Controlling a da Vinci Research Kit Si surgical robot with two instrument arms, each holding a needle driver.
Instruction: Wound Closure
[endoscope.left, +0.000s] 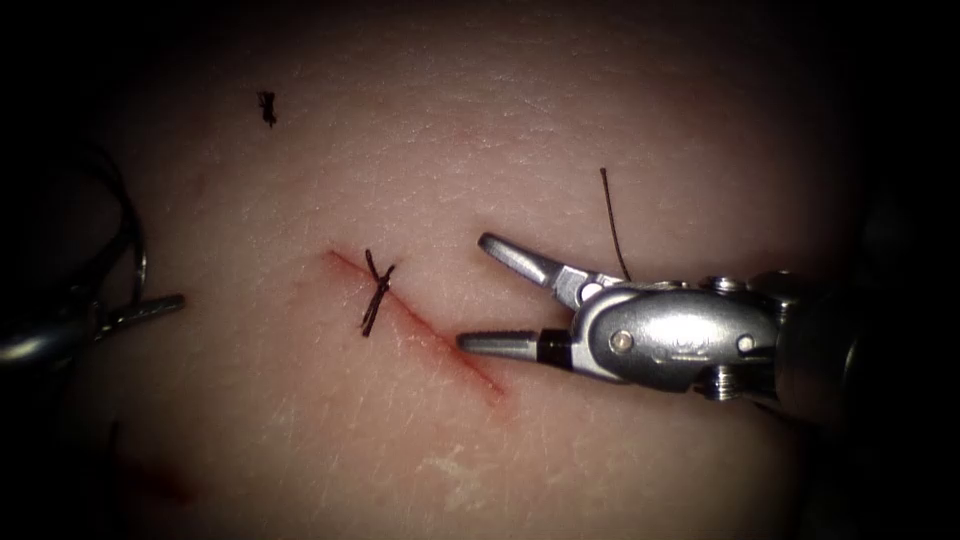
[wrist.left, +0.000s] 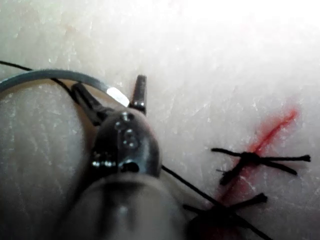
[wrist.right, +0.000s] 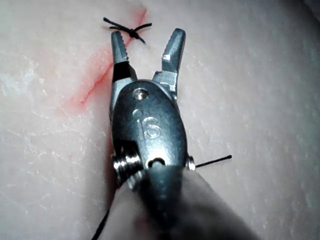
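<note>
The cut (endoscope.left: 440, 345) runs slantwise across the tissue (endoscope.left: 420, 130), with one tied stitch (endoscope.left: 377, 291) across its upper part. My right tool (endoscope.left: 470, 292) sits just right of the cut with its jaws wide open and nothing between them; its lower jaw tip almost reaches the cut. The open right tool (wrist.right: 148, 42) points at that stitch (wrist.right: 129, 29). At the far left, my left tool (endoscope.left: 150, 306) has its jaws open around the curved needle (endoscope.left: 133, 228) near its tail end, clear of the tissue. The needle (wrist.left: 45, 76) arcs away from the left tool (wrist.left: 112, 95), with thread (wrist.left: 192, 186) trailing past it.
A short cut end of thread (endoscope.left: 267, 107) lies on the tissue at the upper left. A loose thread end (endoscope.left: 613, 220) stands up behind the right tool. Red fluid (endoscope.left: 155, 482) stains the tissue at the lower left. Two stitches (wrist.left: 247, 160) cross the cut in the left wrist view.
</note>
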